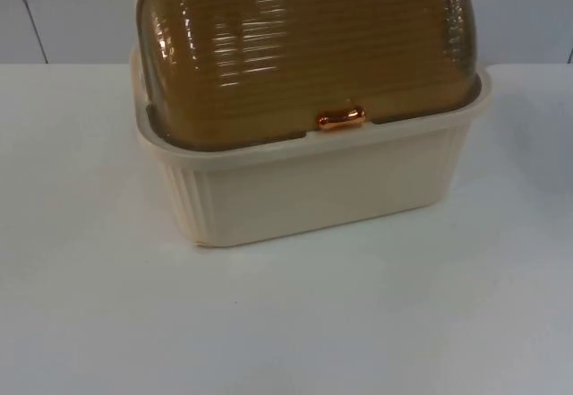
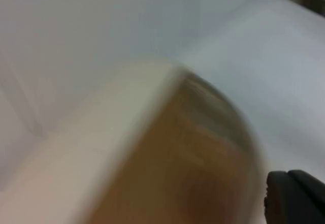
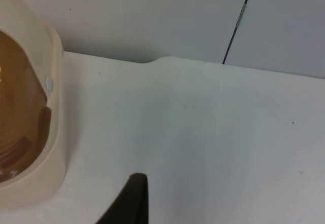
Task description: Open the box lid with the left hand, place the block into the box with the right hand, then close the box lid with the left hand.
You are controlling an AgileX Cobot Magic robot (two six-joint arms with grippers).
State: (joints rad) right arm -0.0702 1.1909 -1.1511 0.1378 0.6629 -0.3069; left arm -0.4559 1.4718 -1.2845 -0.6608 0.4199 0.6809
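At the upper middle of the top view, a cream ribbed plastic box (image 1: 313,189) stands on the white table top (image 1: 286,323), its amber ribbed translucent dome lid (image 1: 304,46) fully down. A small copper-coloured handle (image 1: 340,118) sits at the lid's front edge, just above the box rim. The lid is shut, so I judge that the opening step is not yet done.

From the left wrist view, the box and lid appear blurred and close beneath the left gripper (image 2: 297,198), of which 1 black fingertip can be made out; I cannot tell whether its fingers are open or closed. From the right wrist view, the right gripper (image 3: 129,201) hangs over bare table beside the box's end wall; again 1 dark fingertip is seen, and its state cannot be told. I cannot make out the block in these views.

Risks, as I judge them: the handle is small and glossy, so a misaligned approach could slip off it or shove the light box backward toward the grey partition wall (image 3: 152,16). Lifting by the lid's edge instead could tilt the whole box.
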